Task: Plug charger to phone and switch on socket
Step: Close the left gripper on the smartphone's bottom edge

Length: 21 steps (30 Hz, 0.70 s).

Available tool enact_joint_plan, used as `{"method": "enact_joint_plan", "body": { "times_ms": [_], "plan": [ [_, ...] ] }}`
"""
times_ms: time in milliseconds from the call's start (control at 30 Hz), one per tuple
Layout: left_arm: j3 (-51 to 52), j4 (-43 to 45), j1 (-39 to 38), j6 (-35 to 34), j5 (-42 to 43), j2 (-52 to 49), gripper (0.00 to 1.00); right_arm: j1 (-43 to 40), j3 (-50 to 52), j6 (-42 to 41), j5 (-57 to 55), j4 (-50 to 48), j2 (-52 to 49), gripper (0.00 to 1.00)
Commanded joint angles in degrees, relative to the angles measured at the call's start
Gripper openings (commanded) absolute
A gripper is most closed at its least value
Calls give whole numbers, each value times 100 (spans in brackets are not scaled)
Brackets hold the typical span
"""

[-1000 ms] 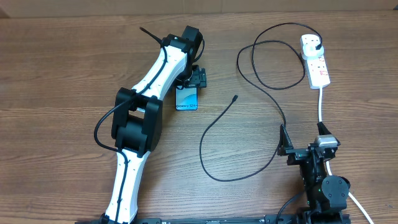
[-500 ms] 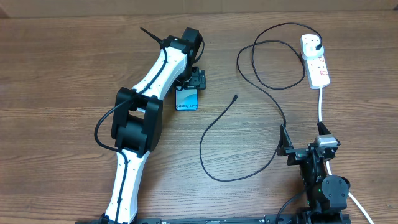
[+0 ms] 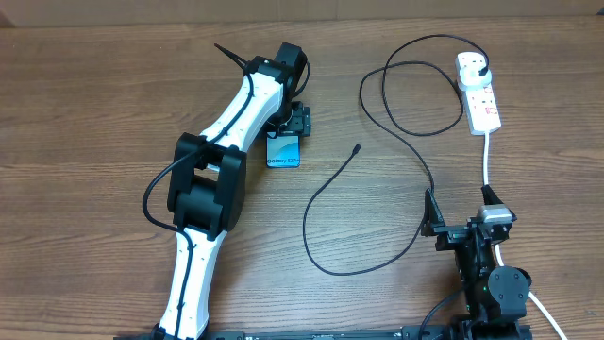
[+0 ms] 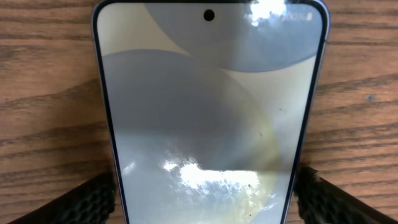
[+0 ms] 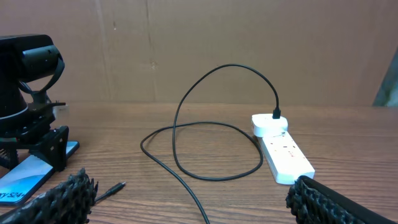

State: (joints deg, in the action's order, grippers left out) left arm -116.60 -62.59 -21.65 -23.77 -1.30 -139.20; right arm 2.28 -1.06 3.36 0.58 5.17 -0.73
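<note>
The phone (image 3: 284,152) lies flat on the wooden table, its blue screen facing up; in the left wrist view the phone (image 4: 208,112) fills the frame. My left gripper (image 3: 293,120) is down over its far end, open, with one finger (image 4: 93,199) close beside each long edge. The charger cable (image 3: 415,151) loops across the table. Its loose connector tip (image 3: 357,148) lies to the right of the phone, and its plug (image 3: 484,66) sits in the white socket strip (image 3: 481,99). My right gripper (image 3: 461,215) rests at the front right, open and holding nothing.
From the right wrist, the socket strip (image 5: 283,149), the connector tip (image 5: 115,186) and the phone (image 5: 25,177) under the left arm all show. The strip's thick white cord (image 3: 487,161) runs toward the right arm's base. A brown board closes off the back.
</note>
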Motion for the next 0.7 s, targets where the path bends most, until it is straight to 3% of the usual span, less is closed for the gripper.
{"method": "enact_joint_plan", "body": {
  "times_ms": [0,467,667],
  "plan": [
    [203,-79,-13,39,-79,-118,87,24,57,-13,-52,-33,57,100],
    [203,-168,-13,-66,-74,-118,85,24,57,-13,-52,-33,57,100],
    [203,-168,-13,-66,-76,-118,80,24,57,-13,-52,-31,57,100]
  ]
}}
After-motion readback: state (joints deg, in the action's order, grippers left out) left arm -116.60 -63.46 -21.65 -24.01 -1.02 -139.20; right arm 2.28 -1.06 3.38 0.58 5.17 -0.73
